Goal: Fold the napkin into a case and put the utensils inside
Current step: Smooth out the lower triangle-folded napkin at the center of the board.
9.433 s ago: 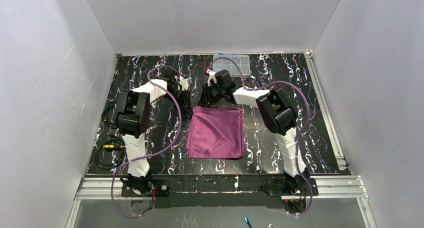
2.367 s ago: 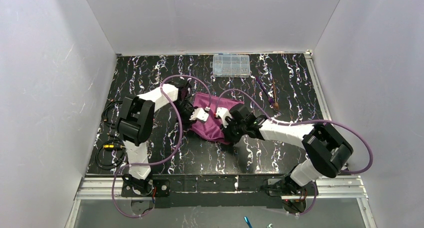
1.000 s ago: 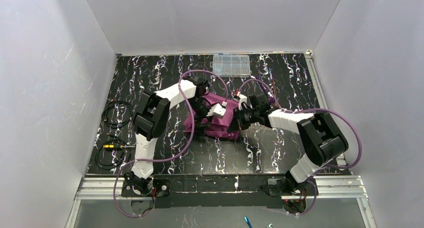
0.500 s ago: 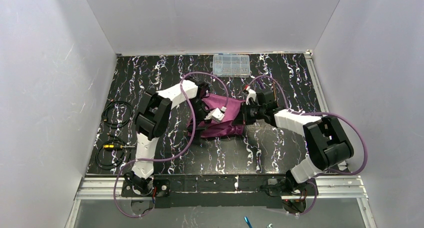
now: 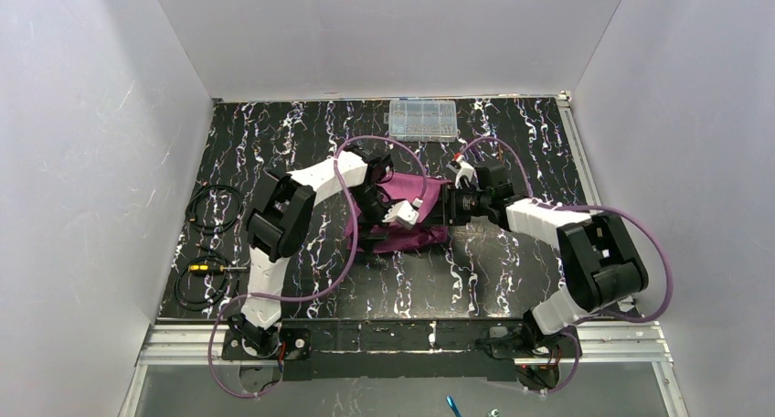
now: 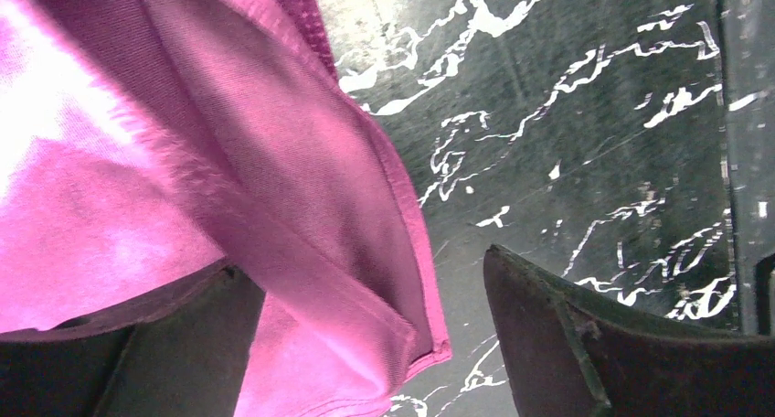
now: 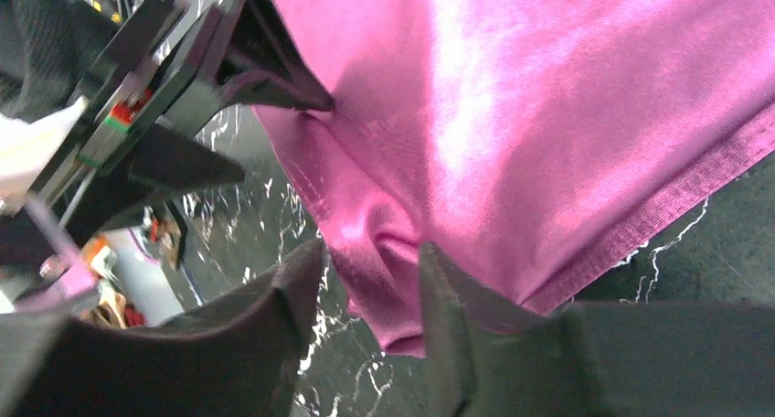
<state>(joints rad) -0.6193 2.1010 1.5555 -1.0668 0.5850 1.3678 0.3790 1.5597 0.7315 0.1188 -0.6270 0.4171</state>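
Observation:
The plum-purple napkin [image 5: 399, 188] lies bunched in the middle of the table, between both grippers. My left gripper [image 5: 407, 216] is over its near part with the jaws wide open. In the left wrist view a folded hem of the napkin [image 6: 302, 197] hangs between them, resting against the left finger [image 6: 155, 353]. My right gripper [image 5: 445, 207] stands at the napkin's right end, its jaws parted. A fold of the napkin [image 7: 548, 115] sits loosely in the gap by the right finger [image 7: 452, 326]. The utensils are hidden in every view.
A clear plastic compartment box [image 5: 422, 120] stands at the far edge of the black marbled table [image 5: 274, 133]. Two coils of black cable [image 5: 208, 208] lie beside the table's left edge. White walls close in the left, far and right sides.
My right gripper was shut on the napkin and now stands parted. It has drifted right and farther away, and the left gripper has followed it to the right. The cloth is flatter.

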